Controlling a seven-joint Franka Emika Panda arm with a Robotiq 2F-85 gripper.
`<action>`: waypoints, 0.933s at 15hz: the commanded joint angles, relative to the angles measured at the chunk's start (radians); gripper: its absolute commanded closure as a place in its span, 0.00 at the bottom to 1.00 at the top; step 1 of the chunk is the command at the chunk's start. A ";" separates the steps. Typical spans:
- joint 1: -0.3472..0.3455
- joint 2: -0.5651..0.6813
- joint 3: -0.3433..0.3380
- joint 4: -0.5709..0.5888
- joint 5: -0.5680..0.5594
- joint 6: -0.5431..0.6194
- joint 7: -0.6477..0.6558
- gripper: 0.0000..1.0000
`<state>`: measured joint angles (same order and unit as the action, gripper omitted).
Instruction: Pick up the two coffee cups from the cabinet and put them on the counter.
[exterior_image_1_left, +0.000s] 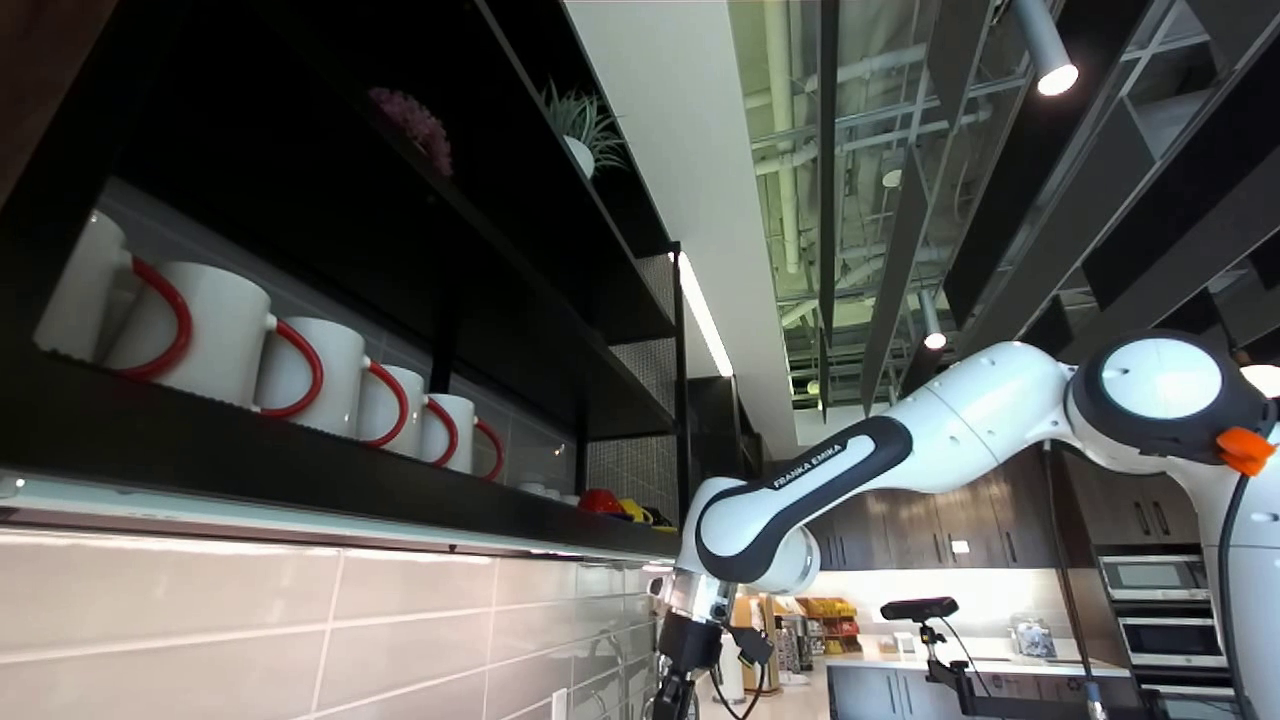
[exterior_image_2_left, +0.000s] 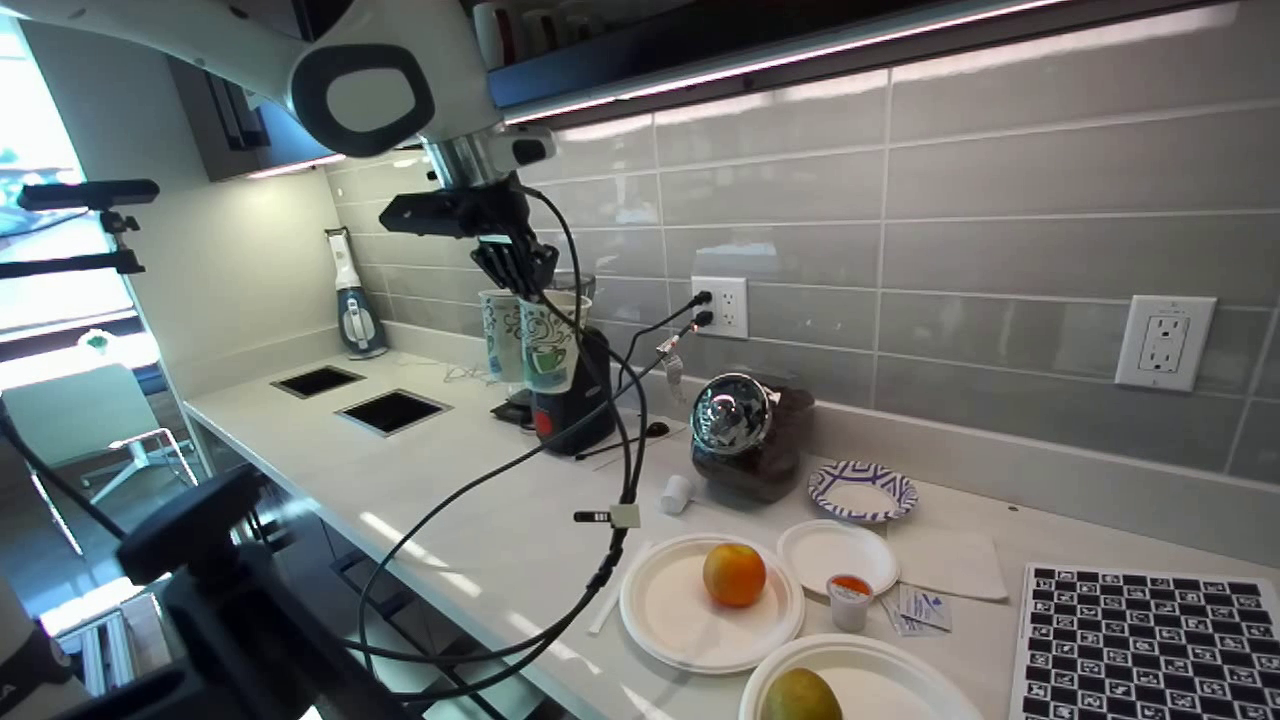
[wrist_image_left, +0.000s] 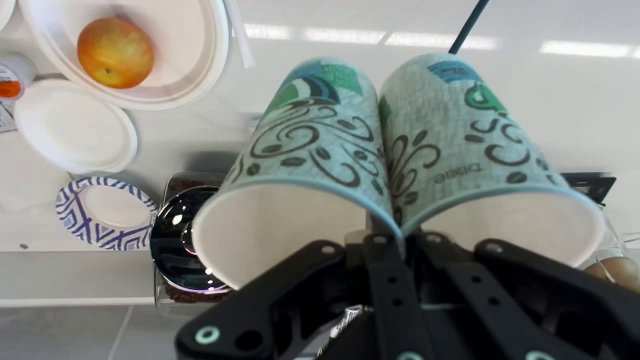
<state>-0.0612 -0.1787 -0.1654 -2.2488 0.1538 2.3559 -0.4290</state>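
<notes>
Two tapered paper coffee cups, pale green with brown swirls and green marks, hang side by side from my gripper (exterior_image_2_left: 520, 275). In the wrist view the left cup (wrist_image_left: 315, 130) and the right cup (wrist_image_left: 455, 125) touch, mouths toward the camera. My gripper (wrist_image_left: 402, 245) is shut on their two adjoining rims, one finger inside each cup. In an exterior view the cups (exterior_image_2_left: 550, 345) (exterior_image_2_left: 502, 335) are roughly upright, apparently above the white counter (exterior_image_2_left: 470, 470). The dark cabinet (exterior_image_1_left: 300, 450) is on the wall above; its lower edge also shows (exterior_image_2_left: 640, 55). The cups are out of view in that upper shelf view.
White mugs (exterior_image_1_left: 225, 320) with red handles stand on the cabinet's low shelf. A black appliance (exterior_image_2_left: 575, 415) is behind the cups. A coffee-bean jar (exterior_image_2_left: 755, 440), plates (exterior_image_2_left: 640, 620), an orange fruit (exterior_image_2_left: 735, 575) and a small white cup (exterior_image_2_left: 676, 494) lie along the counter. Cables (exterior_image_2_left: 625, 470) hang in front.
</notes>
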 joint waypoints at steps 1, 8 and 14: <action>-0.011 0.074 0.009 0.030 -0.029 0.021 0.072 0.99; -0.025 0.211 0.018 0.011 -0.014 0.202 0.168 0.99; -0.030 0.323 0.058 0.002 0.001 0.357 0.152 0.99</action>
<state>-0.0749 0.0981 -0.1374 -2.2491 0.1467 2.6472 -0.2790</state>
